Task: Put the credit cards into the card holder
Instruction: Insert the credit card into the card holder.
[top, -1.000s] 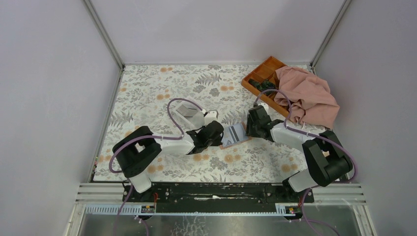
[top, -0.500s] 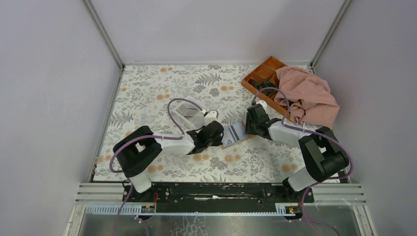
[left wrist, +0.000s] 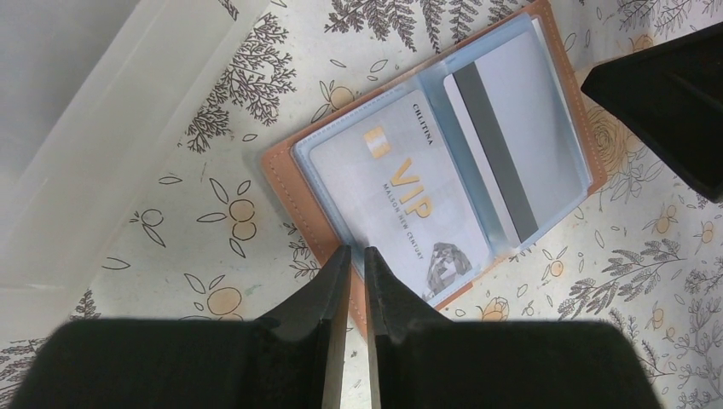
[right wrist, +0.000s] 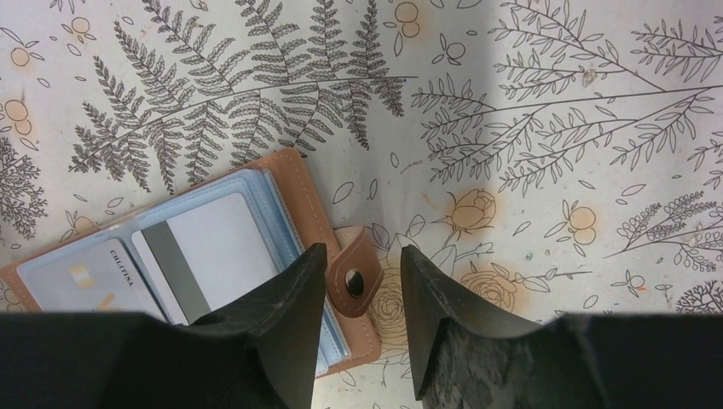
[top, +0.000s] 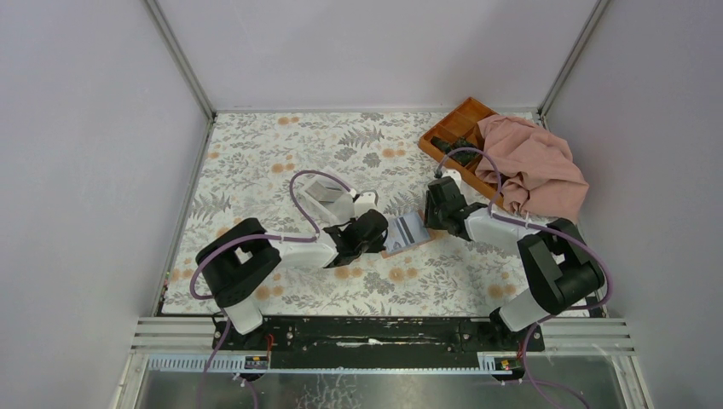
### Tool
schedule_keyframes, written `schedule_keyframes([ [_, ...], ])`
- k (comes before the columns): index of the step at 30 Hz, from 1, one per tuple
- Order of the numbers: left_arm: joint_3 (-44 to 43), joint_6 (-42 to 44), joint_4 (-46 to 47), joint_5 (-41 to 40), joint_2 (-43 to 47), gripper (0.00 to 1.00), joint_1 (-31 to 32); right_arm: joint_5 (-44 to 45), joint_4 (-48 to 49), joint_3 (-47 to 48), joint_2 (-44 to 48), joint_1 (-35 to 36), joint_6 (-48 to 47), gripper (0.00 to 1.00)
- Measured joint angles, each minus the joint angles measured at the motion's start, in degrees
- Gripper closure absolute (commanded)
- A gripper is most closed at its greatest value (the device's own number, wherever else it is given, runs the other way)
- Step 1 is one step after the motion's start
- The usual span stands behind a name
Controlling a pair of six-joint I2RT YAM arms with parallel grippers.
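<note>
The left gripper (left wrist: 354, 250) has its fingers almost together, with only a thin slit between them. Its tips are on the near edge of the wallet (left wrist: 281, 183), but whether they pinch it cannot be told. The wallet lies open on the flowered table (left wrist: 213, 213), a VIP card (left wrist: 401, 204) and a striped card (left wrist: 511, 128) in its clear sleeves. The right gripper (right wrist: 362, 249) stands partly open astride the wallet's snap tab (right wrist: 354, 277), holding nothing. A white box (top: 328, 194) sits near the wallet, behind the left gripper.

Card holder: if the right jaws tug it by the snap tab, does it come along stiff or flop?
Probably flops: the card holder lies open as a thin hinged bifold, and the tab looks like a soft strap. Cards inside likely stiffen each half only, not the fold. It looks light, so it may slide on the table rather than lift.
</note>
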State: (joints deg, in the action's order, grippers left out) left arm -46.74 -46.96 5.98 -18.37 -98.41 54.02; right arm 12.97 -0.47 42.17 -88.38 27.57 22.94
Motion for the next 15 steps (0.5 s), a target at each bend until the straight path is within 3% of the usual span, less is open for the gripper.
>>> schedule_keyframes([
  [6, 0.04, -0.04, 0.0, -0.09, 0.0, 0.82, 0.0, -0.07, 0.61, 1.09, -2.1, 0.0, -0.2, 0.69],
  [10, 0.17, -0.09, 0.0, -0.24, 0.07, 0.78, 0.0, 0.0, 0.81, 1.53, -2.91, 0.0, -0.26, 0.83],
  [15, 1.64, -0.9, -0.42, -1.38, 1.49, 0.7, 0.0, 0.02, 0.81, 1.97, -3.15, 0.0, -0.37, 0.9],
])
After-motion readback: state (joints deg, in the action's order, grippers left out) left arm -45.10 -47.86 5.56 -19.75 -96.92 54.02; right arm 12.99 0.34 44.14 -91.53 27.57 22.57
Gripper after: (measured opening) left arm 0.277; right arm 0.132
